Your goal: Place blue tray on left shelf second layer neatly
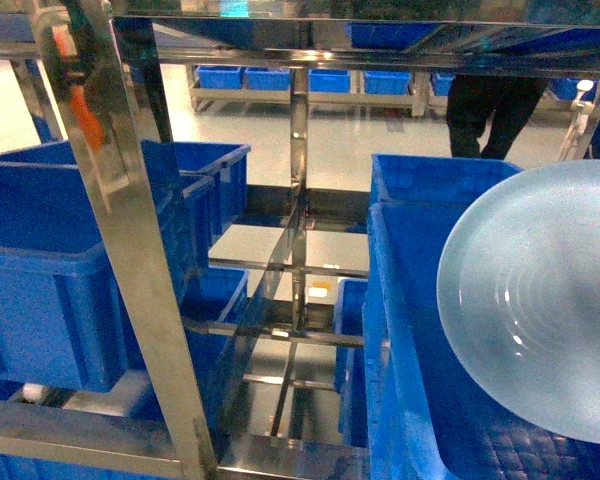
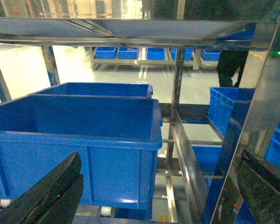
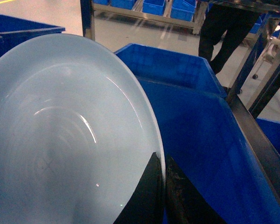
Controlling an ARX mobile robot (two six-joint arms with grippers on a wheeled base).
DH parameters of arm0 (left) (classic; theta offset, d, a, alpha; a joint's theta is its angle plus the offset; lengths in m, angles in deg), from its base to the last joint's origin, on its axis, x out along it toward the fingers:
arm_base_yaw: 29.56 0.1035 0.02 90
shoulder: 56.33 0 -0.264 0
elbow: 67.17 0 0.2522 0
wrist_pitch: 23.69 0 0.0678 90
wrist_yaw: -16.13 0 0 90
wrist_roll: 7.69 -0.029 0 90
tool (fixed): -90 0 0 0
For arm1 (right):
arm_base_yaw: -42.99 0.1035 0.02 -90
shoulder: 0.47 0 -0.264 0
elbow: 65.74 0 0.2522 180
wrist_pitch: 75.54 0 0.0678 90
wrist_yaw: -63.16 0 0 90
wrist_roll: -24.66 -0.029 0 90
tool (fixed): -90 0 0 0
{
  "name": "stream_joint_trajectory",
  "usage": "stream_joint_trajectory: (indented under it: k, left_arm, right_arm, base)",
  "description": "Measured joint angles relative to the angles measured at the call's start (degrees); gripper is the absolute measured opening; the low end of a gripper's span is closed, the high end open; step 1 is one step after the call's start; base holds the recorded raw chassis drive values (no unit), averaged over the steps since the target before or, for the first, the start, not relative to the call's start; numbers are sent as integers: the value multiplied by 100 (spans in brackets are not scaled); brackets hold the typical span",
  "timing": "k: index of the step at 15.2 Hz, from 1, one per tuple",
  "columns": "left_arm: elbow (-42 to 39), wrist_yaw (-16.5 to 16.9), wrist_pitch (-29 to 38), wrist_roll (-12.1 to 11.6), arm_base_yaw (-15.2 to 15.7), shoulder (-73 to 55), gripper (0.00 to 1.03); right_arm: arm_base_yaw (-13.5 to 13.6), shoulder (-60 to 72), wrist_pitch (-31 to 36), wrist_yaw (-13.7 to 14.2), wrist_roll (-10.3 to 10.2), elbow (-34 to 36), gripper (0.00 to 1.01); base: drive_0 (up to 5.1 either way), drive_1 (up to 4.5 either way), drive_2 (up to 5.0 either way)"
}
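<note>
The blue tray [image 1: 540, 300] is a pale sky-blue glossy dish, tilted up on edge at the right of the head view, over a deep blue crate [image 1: 410, 330]. In the right wrist view the tray [image 3: 60, 140] fills the left half. My right gripper [image 3: 161, 161] is shut on its rim, one finger on each face. The left shelf's steel frame [image 1: 130, 230] stands at the left, with blue crates on its layer. My left gripper [image 2: 161, 161] is open and holds nothing, facing a crate [image 2: 79, 135] on that shelf. Neither gripper shows in the head view.
A steel centre upright [image 1: 298, 180] and cross rails [image 1: 280, 335] separate the left and right shelf bays. Another steel post [image 2: 252, 112] stands close to my left gripper's right finger. A person in dark trousers [image 1: 490, 110] stands behind the shelves. More blue crates [image 1: 310, 78] line the far rack.
</note>
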Motion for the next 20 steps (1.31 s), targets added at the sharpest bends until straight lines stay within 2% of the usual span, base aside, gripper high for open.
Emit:
stream_joint_trajectory:
  k: [2, 3, 7, 8, 10, 12, 13, 16, 18, 20]
  left_arm:
    - [0, 0, 0, 2, 0, 0, 98]
    - [0, 0, 0, 2, 0, 0, 98]
    - [0, -2, 2, 2, 0, 0, 98]
    - [0, 0, 0, 2, 0, 0, 98]
    - [0, -2, 0, 0, 0, 0, 98]
    - [0, 0, 0, 2, 0, 0, 98]
    - [0, 0, 0, 0, 0, 0, 98]
    - [0, -2, 0, 2, 0, 0, 98]
    - [0, 0, 0, 0, 0, 0, 98]
    - [0, 0, 0, 2, 0, 0, 98]
  right_arm:
    - [-7, 238, 205, 94, 35, -59, 2]
    - [-48, 243, 249, 85, 33, -98, 7]
    - [-101, -223, 155, -72, 35, 131, 57]
    - [-114, -562, -42, -120, 33, 247, 73]
    - [-114, -1482, -748, -177, 26, 407, 99]
    - [-114, -2876, -1888, -348, 4, 634, 98]
    - [-114, -3244, -2186, -376, -2, 713, 98]
    - [-184, -6190, -4760, -654, 22, 1110, 98]
    - [-651, -8133, -6496, -955, 31, 1165, 98]
    - [-861, -8566, -6771, -1176, 31, 1200, 98]
  base:
    - [0, 0, 0]
    - [0, 0, 0]
    - [0, 0, 0]
    - [0, 0, 0]
    - [0, 0, 0]
    - [0, 0, 0]
    - [0, 0, 0]
    - [0, 0, 0]
    - [0, 0, 0]
    - [0, 0, 0]
